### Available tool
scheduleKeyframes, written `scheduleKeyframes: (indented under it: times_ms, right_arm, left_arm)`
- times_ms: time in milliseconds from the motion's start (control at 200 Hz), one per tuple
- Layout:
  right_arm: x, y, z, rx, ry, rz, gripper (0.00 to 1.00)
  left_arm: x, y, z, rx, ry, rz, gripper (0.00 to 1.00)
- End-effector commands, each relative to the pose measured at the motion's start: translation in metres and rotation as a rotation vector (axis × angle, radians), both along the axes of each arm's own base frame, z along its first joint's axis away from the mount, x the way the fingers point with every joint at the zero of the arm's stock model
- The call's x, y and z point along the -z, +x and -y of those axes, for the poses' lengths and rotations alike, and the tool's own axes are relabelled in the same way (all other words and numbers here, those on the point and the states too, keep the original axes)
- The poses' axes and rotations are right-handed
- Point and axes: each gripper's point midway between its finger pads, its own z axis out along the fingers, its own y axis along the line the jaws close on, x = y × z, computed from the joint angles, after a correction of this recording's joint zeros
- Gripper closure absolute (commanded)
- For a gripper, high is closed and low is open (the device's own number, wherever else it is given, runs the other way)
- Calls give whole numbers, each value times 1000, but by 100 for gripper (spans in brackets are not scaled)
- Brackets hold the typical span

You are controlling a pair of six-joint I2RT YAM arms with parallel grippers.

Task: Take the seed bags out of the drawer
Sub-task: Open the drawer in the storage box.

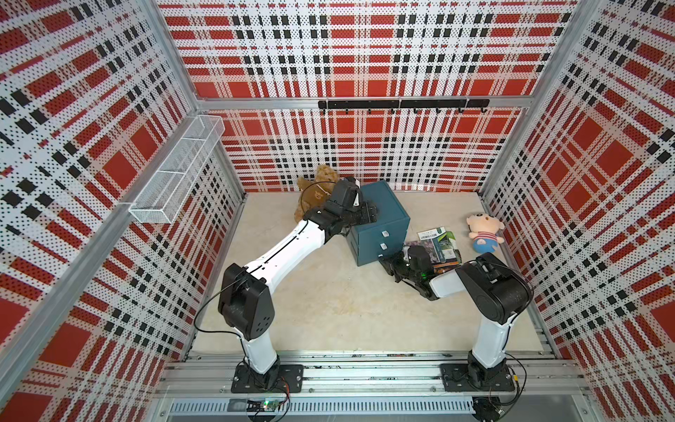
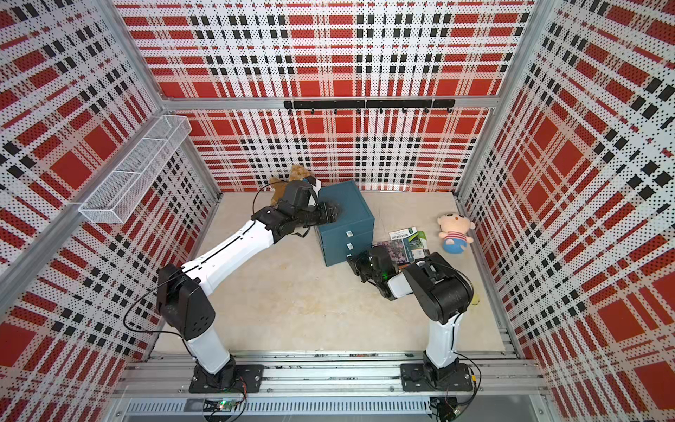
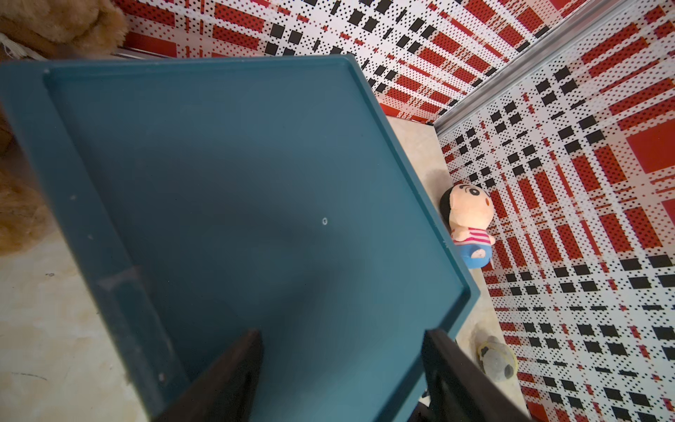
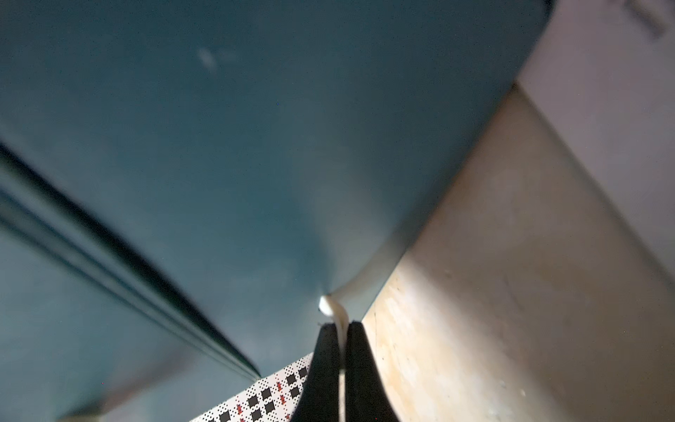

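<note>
Right wrist view: fingers point(image 4: 325, 365) pinch white tab point(image 4: 334, 310) at drawer point(image 4: 255, 164) edge.

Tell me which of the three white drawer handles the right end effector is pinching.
The lowest handle, nearest the tabletop: the right end effector is shut on it. The middle handle and top handle stand free.

Robot lab test cell, not a home. Closed booth: perforated plaid wall panels point(image 1: 365, 54) on aluminium posts point(image 1: 175, 73), bare beige tabletop point(image 1: 328, 303). Two white-and-black robot arms, left arm point(image 1: 285, 248) and right arm point(image 1: 489, 329), bolted to a metal rail point(image 1: 365, 376) at the front edge, with loose cables and an exposed circuit board point(image 1: 268, 403). Staged props only: wire basket point(image 1: 175, 171), hook rail point(image 1: 401, 104), small blue drawer cabinet point(image 1: 383, 215), teddy bear point(image 1: 317, 193), doll point(image 1: 484, 232).
</note>
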Motion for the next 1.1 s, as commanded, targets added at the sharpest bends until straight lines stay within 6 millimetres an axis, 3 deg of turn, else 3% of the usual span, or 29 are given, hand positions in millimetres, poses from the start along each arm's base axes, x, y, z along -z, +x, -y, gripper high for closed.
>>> scheduleKeyframes:
  times_ms: [0,381,666,847,1092]
  right_arm:
    - [8,-24,-1,-64,-50,-39,100]
    - [4,-81,6,-140,-80,-60,100]
    - [1,-124,17,-177,-104,-69,100]
    - [1,-140,28,-175,-108,-78,100]
    - [14,-154,24,-241,-114,-116,100]
  left_arm:
    - [77,-19,-25,-42,134,-223,25]
    - [87,-21,-26,-63,136,-237,25]
    - [84,-21,-22,-70,129,-229,25]
    - [84,-23,-17,-70,127,-229,25]
    - [86,-26,-11,-68,126,-231,25]
